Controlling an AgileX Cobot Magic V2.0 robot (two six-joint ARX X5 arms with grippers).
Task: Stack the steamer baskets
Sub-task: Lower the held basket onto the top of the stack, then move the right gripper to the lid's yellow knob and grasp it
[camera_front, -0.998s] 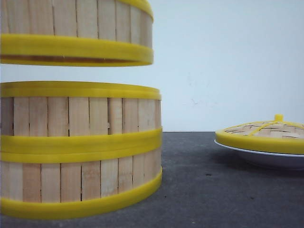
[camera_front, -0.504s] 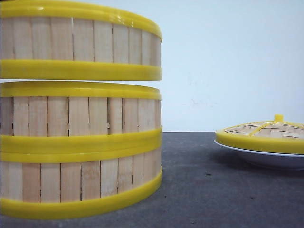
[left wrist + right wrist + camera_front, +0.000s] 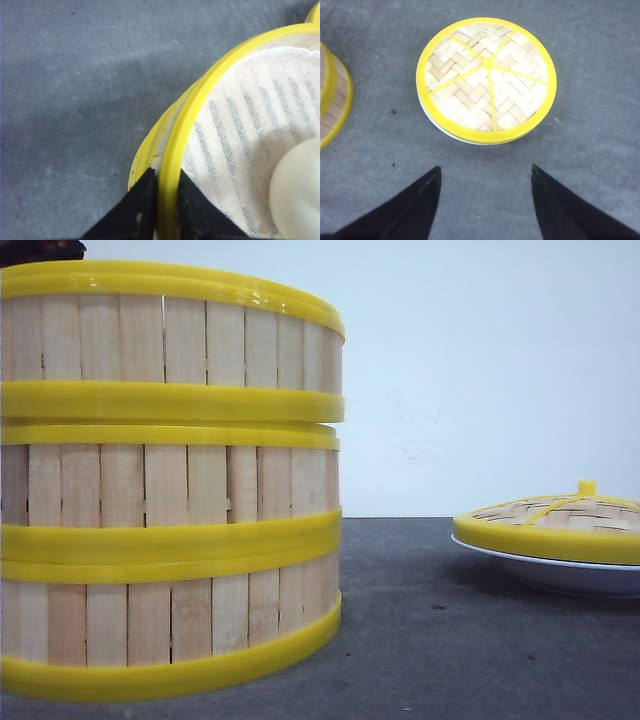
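Observation:
Three steamer baskets stand in one pile at the left of the front view: the top basket (image 3: 170, 340), the middle one (image 3: 170, 485) and the bottom one (image 3: 170, 620). The top basket's lower rim lies on the middle basket's upper rim, with only a thin dark line between them. My left gripper (image 3: 167, 187) is shut on the top basket's yellow rim (image 3: 200, 100), one finger outside and one inside. A white cloth liner (image 3: 240, 125) and a pale round lump (image 3: 297, 195) lie inside that basket. My right gripper (image 3: 486, 167) hangs open over bare table.
A woven yellow-rimmed lid (image 3: 550, 525) rests on a white plate (image 3: 560, 570) at the right, also under the right wrist as the lid (image 3: 486, 80). The pile's edge (image 3: 332, 95) shows beside it. Grey tabletop (image 3: 420, 640) lies between pile and plate.
The top basket has come down and a little to the right from above the pile until its lower rim meets the middle basket. Lid, plate and lower baskets have not moved.

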